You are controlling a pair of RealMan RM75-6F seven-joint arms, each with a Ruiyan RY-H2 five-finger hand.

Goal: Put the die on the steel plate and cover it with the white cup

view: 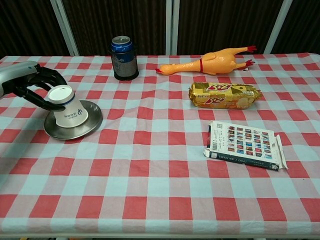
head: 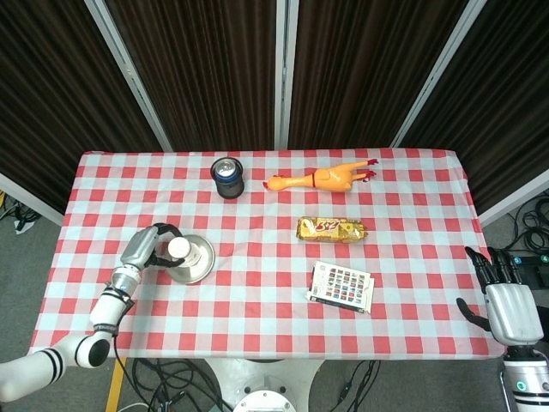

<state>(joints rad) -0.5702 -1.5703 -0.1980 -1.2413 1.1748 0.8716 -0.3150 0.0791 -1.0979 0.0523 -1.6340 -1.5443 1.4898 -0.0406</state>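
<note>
White cup (view: 67, 109): stood mouth-down, tilted, on steel plate (view: 89, 125), presumably hiding the unseen die. Left hand (view: 30, 86): fingers curled around it, steadying.

Left hand (view: 31, 84) curls its fingers (view: 50, 76) around something; right hand (head: 511, 302) hangs spread.
</note>
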